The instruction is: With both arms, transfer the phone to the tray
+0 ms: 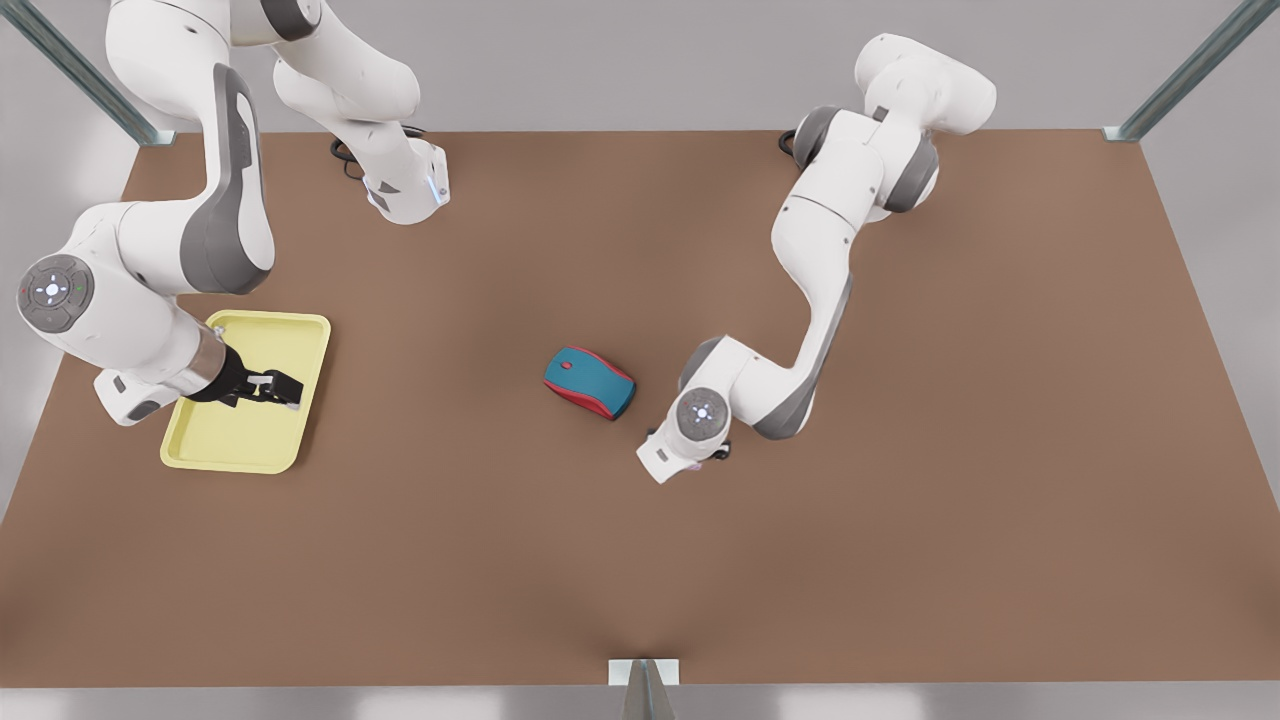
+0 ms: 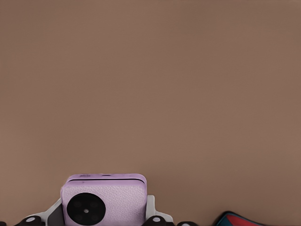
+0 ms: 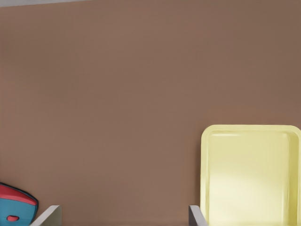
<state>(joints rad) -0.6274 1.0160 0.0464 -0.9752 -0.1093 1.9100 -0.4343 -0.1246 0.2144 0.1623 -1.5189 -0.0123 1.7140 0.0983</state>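
— Where is the phone (image 2: pixel 106 200) found?

— It is seen in the left wrist view, clasped between the pale pads of the left gripper (image 2: pixel 101 215), one dark round circle showing on its pink face. It is held near the teal-and-red mouse (image 1: pixel 590 383), about the middle of the brown surface (image 1: pixel 640 560), well apart from the tray (image 1: pixel 240 440).

— And in the front view?

— There the left gripper is hidden beneath its own wrist, at the front view's right of the mouse.

— How is the right gripper (image 1: pixel 280 392) placed?

— It is held over the yellow tray at the front view's left. In the right wrist view its fingers (image 3: pixel 47 216) are spread wide, and nothing is held between them.
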